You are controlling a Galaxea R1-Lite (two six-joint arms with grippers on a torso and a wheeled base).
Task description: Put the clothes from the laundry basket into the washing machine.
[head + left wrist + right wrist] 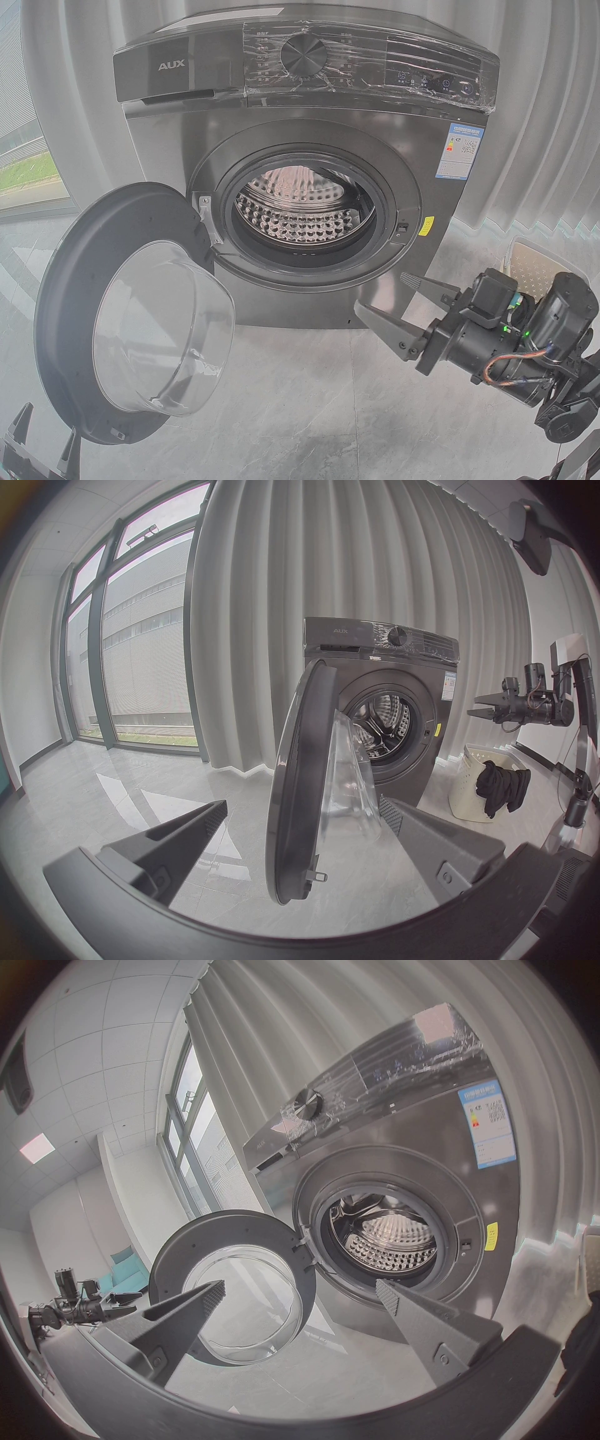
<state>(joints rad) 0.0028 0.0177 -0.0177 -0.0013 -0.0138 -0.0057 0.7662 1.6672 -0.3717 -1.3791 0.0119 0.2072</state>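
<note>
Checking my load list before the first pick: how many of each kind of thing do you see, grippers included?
Washing machine: 1, door open
Laundry basket: 1
Dark garment: 1, draped over the basket rim
Grippers: 2, left gripper and right gripper, both open
Total: 5
</note>
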